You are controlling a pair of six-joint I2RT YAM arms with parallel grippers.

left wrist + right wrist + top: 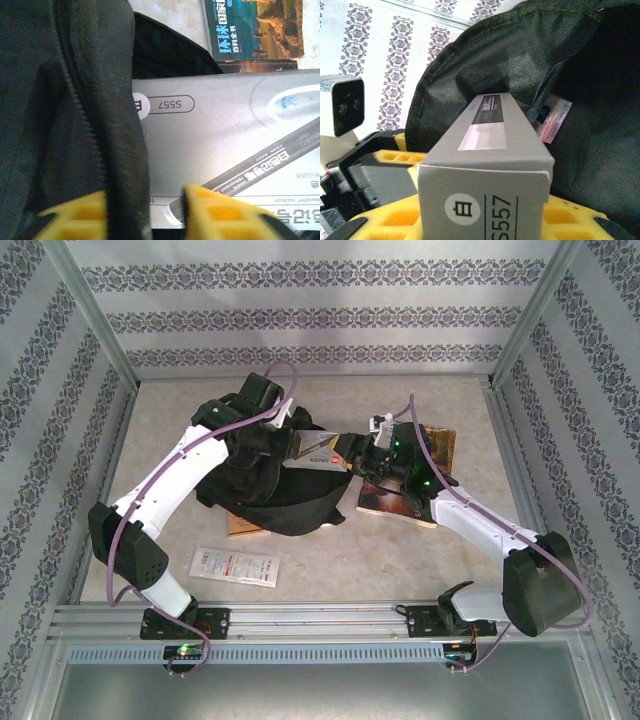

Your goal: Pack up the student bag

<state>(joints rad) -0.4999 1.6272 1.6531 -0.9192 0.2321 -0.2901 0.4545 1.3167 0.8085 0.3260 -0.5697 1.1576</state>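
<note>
The student bag (268,495) is slumped on the table (400,550), left of centre, mouth facing right. The right claw (352,452) is clamped on a grey marker box (318,448), whose front end is at the opening. The left claw (145,212) straddles the bag's zipper edge, can't tell if it's actually pinching.

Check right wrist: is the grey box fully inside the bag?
No, the right tool grips the grey box, most of it outside the student bag.
</note>
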